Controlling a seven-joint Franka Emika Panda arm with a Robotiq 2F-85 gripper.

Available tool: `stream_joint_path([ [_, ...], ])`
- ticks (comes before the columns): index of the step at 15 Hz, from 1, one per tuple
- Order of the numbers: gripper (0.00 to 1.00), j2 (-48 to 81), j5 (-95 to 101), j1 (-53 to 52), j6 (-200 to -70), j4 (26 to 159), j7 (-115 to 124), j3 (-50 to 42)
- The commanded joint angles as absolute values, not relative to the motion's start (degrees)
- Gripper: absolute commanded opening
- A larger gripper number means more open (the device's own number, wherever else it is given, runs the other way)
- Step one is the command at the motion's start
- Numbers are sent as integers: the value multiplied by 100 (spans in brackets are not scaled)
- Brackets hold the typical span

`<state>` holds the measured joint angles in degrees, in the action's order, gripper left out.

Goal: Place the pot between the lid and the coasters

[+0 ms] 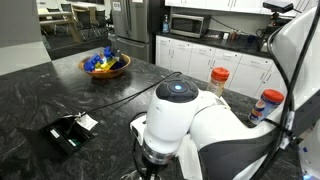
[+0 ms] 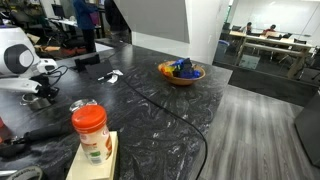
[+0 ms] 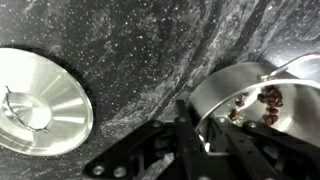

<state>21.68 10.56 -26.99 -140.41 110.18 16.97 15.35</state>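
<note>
In the wrist view the shiny steel pot (image 3: pixel 245 85) is at the right, with reddish-brown specks showing on its inside. My gripper (image 3: pixel 200 128) is closing on the pot's near rim, one finger inside the wall and one outside. The flat steel lid (image 3: pixel 35 100) with its small knob lies on the dark speckled counter at the left, apart from the pot. In an exterior view a light tan stack of coasters (image 2: pixel 100 165) lies at the front with a red-capped jar (image 2: pixel 90 135) standing on it. In an exterior view the pot shows below my gripper.
A wooden brown bowl (image 1: pixel 105 65) holding blue and yellow items sits further back; it also shows in an exterior view (image 2: pixel 182 72). Two spice jars (image 1: pixel 218 80) (image 1: pixel 268 105) stand near the arm. A black box (image 1: pixel 68 132) and a black cable (image 2: pixel 160 105) lie on the counter.
</note>
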Motion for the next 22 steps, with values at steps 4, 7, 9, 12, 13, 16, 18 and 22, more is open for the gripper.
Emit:
stream_joint_path([
  [4, 1, 2051, 1110, -2750, -13827, 10899, 1850, 1390],
  [7, 1, 1961, 1148, -2736, -13677, 10841, 1998, 1275],
  [9, 1, 1936, 1131, -2693, -13583, 10746, 2181, 1178],
  [12, 1, 1854, 870, -2508, -13770, 10681, 2625, 1035],
  [13, 1, 1829, 833, -2450, -13840, 10651, 2832, 960],
  [16, 1, 1738, 920, -2259, -13870, 10528, 3440, 634],
  [18, 1, 1681, 1042, -2114, -13916, 10492, 3868, 386],
  [22, 1, 1476, 1536, -1922, -13977, 10669, 4998, -97],
])
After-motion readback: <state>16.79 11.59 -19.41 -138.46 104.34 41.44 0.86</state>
